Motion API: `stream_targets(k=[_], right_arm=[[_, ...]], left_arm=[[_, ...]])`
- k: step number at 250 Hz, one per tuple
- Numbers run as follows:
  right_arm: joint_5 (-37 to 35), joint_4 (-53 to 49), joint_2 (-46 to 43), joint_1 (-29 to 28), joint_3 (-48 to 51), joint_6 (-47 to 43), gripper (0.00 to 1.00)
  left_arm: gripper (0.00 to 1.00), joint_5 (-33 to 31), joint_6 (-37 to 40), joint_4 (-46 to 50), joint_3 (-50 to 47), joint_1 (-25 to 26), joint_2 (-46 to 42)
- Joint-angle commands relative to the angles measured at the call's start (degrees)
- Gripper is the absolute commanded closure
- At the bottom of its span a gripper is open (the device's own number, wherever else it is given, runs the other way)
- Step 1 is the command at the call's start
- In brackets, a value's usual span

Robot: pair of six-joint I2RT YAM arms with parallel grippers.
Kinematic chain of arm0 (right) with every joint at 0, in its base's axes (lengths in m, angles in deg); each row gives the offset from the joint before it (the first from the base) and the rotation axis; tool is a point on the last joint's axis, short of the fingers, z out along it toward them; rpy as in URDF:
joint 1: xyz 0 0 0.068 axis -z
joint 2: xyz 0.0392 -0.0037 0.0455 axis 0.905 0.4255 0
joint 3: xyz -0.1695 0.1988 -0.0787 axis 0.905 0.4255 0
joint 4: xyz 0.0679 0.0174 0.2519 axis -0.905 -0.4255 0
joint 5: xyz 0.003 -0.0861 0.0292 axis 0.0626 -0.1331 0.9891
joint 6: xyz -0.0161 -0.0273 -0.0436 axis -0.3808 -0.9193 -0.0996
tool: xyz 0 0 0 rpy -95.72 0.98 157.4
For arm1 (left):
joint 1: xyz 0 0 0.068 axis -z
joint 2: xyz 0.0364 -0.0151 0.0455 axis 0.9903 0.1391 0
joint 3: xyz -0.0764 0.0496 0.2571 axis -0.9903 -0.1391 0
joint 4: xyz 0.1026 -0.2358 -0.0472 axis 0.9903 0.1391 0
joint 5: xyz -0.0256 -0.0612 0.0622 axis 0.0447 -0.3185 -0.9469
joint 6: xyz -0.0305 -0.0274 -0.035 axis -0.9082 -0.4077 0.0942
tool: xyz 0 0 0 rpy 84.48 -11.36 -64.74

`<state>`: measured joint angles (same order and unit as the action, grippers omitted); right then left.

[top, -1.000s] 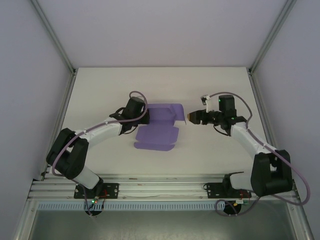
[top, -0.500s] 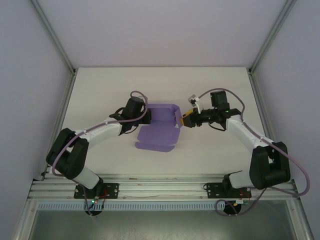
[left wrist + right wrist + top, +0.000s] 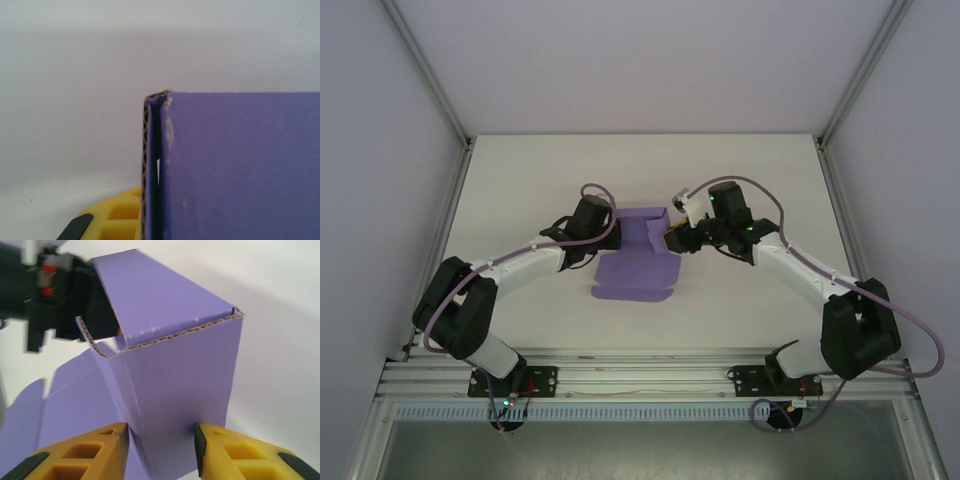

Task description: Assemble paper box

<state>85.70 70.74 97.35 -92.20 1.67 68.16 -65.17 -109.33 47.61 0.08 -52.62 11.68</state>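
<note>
Since a second before, my right arm had swung left across the counter (image 3: 570, 170), and the right gripper (image 3: 672, 238), which had hung just to the right of the box (image 3: 638, 265), had reached the box's far right corner. Its fingers had also drawn closer together. My left arm had hardly moved.

From above, the box lay near the middle of the counter between the two arms. It was mostly a flat purple sheet, with its far end folded up into low walls.

The left gripper (image 3: 613, 234) sat at the far left side of the box, pressed together on the raised wall there. In the left wrist view, one yellow finger (image 3: 117, 220) lay against the outer face of the doubled card. The other finger was hidden behind the card.

In the right wrist view, an upright purple panel stood between the right gripper's two yellow fingers (image 3: 75, 457), and each pad sat just beside one of its edges. The fingers were still some way apart, and I could not tell whether they were actually squeezing the card or only flanking it. A second panel sloped away from the top of the upright one toward the dark body of the left gripper.
</note>
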Motion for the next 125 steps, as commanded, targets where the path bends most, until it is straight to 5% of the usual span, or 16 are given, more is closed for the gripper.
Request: stream_targets(k=[1,66,125], right_arm=[[-20.3,7.1,1.8,-3.0,-0.8,8.8,0.54],[-42.1,9.7,7.4,-9.6,-3.0,13.5,0.64],[-60.8,5.9,13.4,-12.9,-8.1,17.8,0.93]], left_arm=[[1.00,-2.9,-1.5,3.0,2.3,1.0,-1.8],[1.00,-4.6,-2.9,4.4,3.5,1.8,-1.2],[1.00,-5.8,-5.4,6.1,4.6,2.6,-0.3]])
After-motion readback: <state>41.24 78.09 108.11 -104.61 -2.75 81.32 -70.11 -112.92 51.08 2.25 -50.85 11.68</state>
